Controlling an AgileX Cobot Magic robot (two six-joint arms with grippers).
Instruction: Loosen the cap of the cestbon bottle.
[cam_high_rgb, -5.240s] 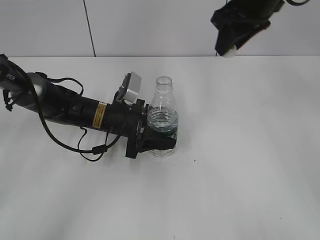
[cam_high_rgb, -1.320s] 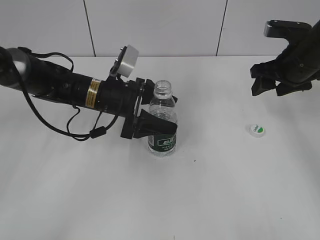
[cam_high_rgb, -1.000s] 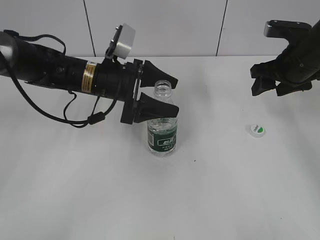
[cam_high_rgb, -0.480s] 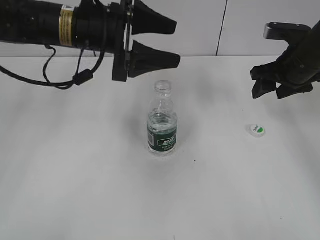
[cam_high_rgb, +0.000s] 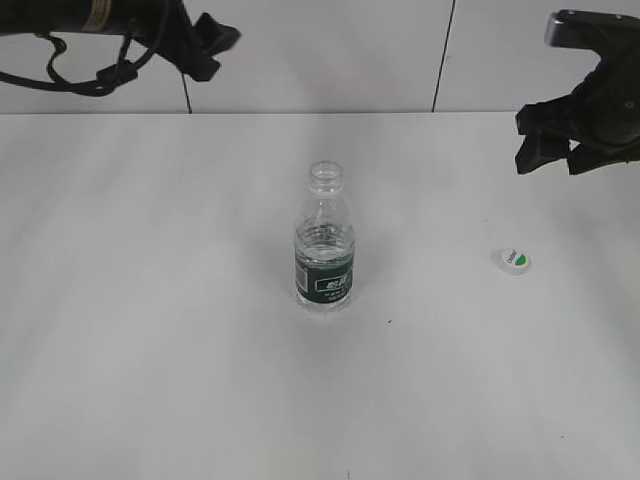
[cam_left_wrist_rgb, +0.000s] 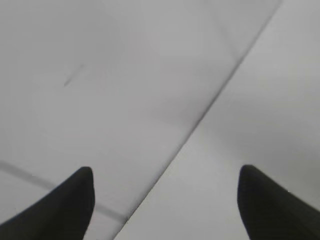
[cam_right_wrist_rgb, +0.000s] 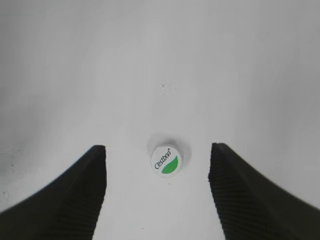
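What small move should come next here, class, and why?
Probably none on the bottle: the cap already lies on the table, apart from the open-necked cestbon bottle. Both the left gripper and the right gripper are open and empty, so retreating seems sensible.

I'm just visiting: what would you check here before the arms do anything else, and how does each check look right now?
1. Cestbon bottle upright on the table: ok.
2. Cap off the bottle's neck, lying on the table to the bottle's right: ok.
3. Left gripper open, holding nothing: ok.
4. Right gripper open above the cap, not touching it: ok.
5. Both arms clear of the bottle: ok.
6. Water spilled around the bottle: cannot tell.
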